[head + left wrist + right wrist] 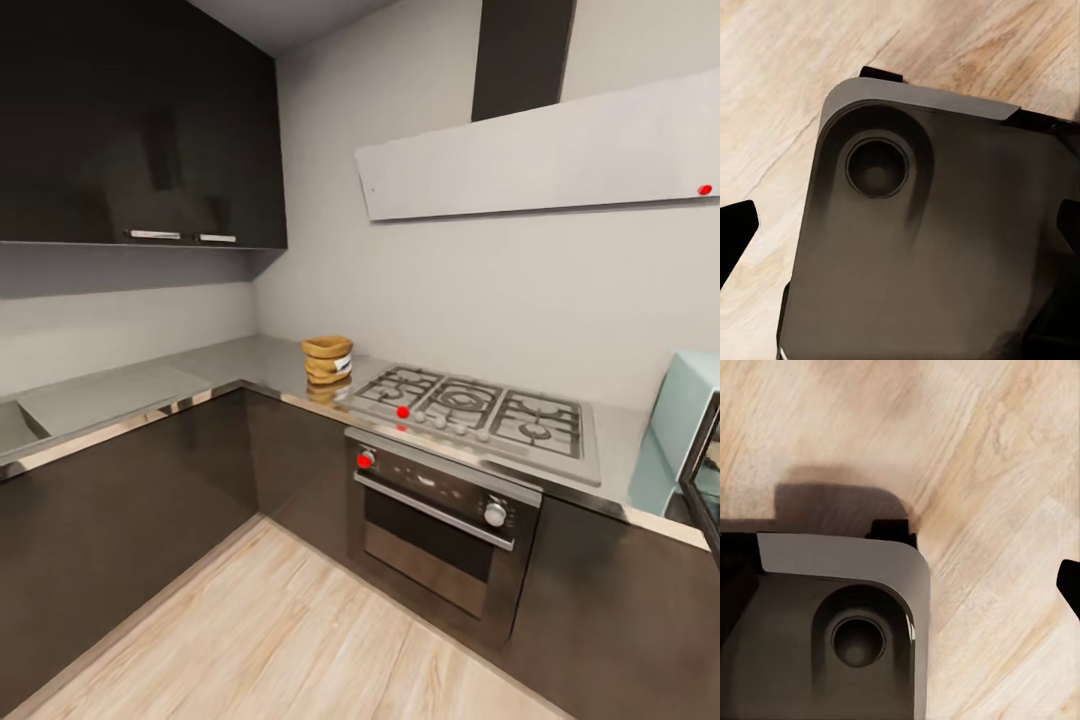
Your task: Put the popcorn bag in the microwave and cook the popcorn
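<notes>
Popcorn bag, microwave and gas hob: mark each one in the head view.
popcorn bag [327, 360], head view, on its ridged tan side.
microwave [678, 420], head view, on its pale mint side wall.
gas hob [470, 405], head view, on the middle burner grate.

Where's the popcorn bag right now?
In the head view, the popcorn bag stands upright on the countertop near the corner, just left of the gas hob.

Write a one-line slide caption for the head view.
Popcorn bag stands upright on the countertop left of the gas hob; microwave at the right edge.
</notes>
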Available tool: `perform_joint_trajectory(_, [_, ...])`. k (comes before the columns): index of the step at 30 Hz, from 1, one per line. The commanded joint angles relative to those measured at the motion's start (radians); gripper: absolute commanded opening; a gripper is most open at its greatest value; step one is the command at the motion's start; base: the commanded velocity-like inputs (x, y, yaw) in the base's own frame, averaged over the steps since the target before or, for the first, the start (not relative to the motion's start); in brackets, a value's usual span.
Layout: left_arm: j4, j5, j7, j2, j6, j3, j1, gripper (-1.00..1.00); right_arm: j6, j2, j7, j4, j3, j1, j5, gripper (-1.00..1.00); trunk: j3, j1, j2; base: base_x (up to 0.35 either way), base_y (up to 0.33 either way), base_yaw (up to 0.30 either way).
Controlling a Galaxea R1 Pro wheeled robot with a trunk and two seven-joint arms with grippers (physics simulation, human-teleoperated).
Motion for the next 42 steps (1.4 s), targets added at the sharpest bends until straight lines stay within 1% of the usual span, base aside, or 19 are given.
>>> perform_joint_trajectory(1, [-0.001,0.006,-0.001,0.000,-0.001,-0.001,0.000,1.00,-0.006,-0.001,0.002,0.003,-0.008,-0.001,0.010,1.00,-0.001,0.000,-0.001,0.242,0.212,0.000])
perform_joint_trajectory(17, [-0.001,0.007,-0.001,0.001,0.007,-0.003,0.000,1.00,-0.007,0.001,0.002,0.003,-0.006,-0.001,0.012,1.00,-0.001,0.000,-0.001,0.247,0.215,0.000])
perform_joint_trajectory(42, [-0.001,0.004,-0.001,0.000,0.008,-0.003,0.000,1.00,-0.009,0.001,0.002,0.005,-0.007,-0.001,0.012,1.00,-0.001,0.000,-0.001,0.287,0.216,0.000])
